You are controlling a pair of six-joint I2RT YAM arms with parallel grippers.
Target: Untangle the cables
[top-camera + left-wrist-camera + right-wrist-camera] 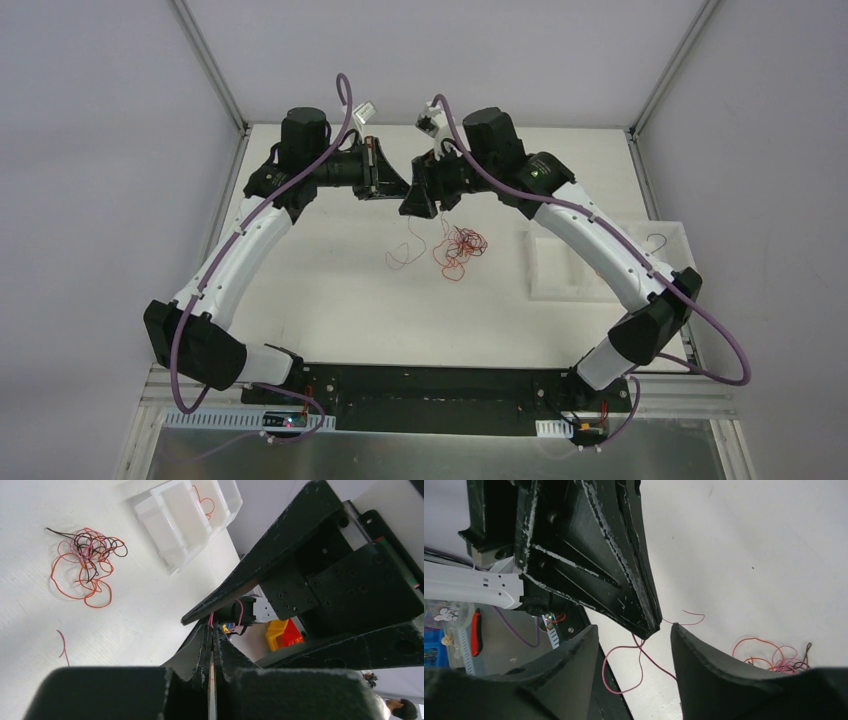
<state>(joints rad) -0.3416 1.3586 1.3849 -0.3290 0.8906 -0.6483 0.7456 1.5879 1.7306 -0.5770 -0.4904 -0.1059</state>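
The left gripper [212,640] is seen clamped shut on a single pink strand [640,652], which trails from its tip in a slack loop toward the table [330,300]. The right gripper [633,630] is held open just beside it, its jaws spread to either side of the left tip and of the hanging strand, with nothing gripped. Right of the grippers in the top view, the wad of cables [87,555] lies on the table, red-orange loops knotted with a few black ones. At the right of the top view a white tray [170,527] is seen, with two strands inside.

The wires are judged very light, limp and springy, and likely to slip from a loose pinch. A free end or outer loop is best taken, and drawn out slowly so that the wad is not dragged along.
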